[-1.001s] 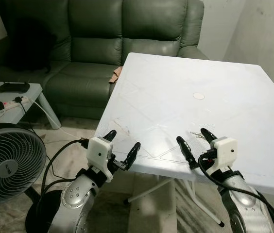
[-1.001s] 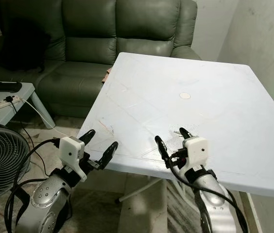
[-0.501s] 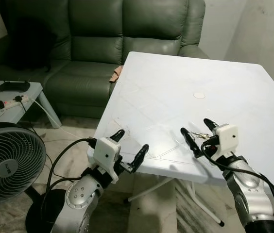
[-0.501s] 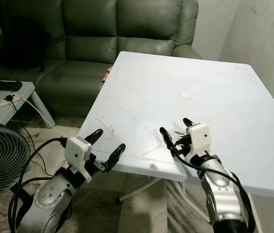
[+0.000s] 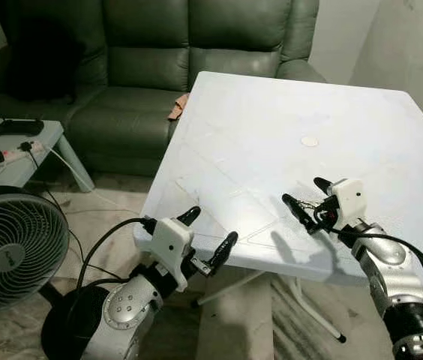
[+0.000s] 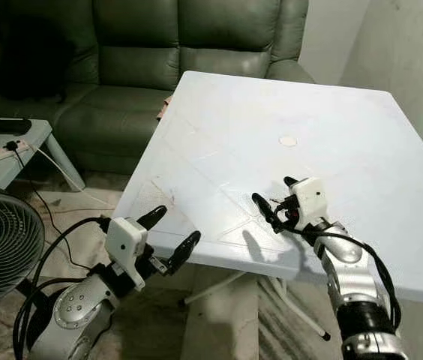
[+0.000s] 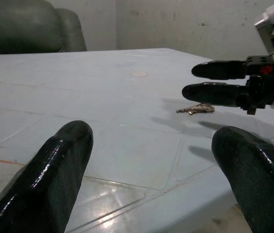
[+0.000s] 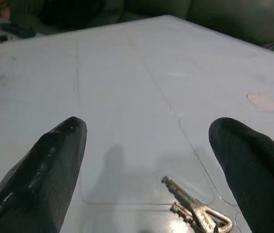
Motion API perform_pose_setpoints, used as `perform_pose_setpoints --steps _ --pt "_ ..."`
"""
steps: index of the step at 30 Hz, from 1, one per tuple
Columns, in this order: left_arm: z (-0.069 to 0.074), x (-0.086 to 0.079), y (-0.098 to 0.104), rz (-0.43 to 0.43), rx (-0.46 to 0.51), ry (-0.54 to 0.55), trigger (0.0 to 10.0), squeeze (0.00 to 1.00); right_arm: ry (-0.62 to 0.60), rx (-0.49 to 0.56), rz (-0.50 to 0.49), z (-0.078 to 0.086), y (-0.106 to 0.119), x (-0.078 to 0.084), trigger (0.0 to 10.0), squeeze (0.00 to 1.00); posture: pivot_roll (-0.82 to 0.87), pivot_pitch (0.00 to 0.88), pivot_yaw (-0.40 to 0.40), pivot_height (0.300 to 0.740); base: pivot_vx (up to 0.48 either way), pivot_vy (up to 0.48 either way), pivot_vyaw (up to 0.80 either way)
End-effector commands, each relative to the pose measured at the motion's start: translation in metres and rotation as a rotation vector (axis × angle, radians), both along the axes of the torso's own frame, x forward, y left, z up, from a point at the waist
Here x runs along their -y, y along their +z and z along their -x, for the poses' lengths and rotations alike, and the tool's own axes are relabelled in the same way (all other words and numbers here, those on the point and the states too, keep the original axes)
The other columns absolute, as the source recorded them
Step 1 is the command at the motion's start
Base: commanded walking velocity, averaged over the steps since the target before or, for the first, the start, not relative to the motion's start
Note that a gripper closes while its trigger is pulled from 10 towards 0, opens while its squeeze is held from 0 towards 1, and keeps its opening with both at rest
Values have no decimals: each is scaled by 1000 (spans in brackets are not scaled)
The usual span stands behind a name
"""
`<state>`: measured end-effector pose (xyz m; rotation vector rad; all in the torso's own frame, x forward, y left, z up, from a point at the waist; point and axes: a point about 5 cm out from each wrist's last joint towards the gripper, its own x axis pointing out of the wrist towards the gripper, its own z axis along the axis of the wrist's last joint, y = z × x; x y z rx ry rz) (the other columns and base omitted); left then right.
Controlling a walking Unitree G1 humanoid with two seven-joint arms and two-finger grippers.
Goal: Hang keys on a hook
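The keys [image 8: 197,211] lie flat on the white counter [image 5: 271,127] near its near edge, directly under the right gripper [image 5: 310,201], whose jaws are spread wide and hold nothing. They look small, thin, rigid metal: light, likely to slide on the smooth plastic and hard to pinch flat. The ring end, beside the blades, seems the best hold. The left gripper [image 5: 208,236] hovers with jaws apart off the counter's near left corner.
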<state>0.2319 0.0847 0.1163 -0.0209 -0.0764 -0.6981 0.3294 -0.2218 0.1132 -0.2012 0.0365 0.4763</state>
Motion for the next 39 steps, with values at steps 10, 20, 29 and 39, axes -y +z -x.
perform_pose_setpoints --steps 10,20,29,39 --pt "13 2 -1 -13 -30 -8 10000 0 106 -87 50 -4 4 19 10000 0 -40 118 -13 740 0 0 0" --pt "20 1 -2 -15 -51 -2 10000 0 55 -126 42 -4 2 37 10000 0 -41 137 -18 740 0 0 0" --pt "22 1 -2 -17 -58 -1 10000 0 -18 -120 15 -6 4 47 6235 0 -38 151 -18 740 0 0 0" --pt "24 1 -1 -25 -61 -8 10000 0 -38 -132 9 -2 8 62 4784 0 -45 165 -11 740 0 0 0"
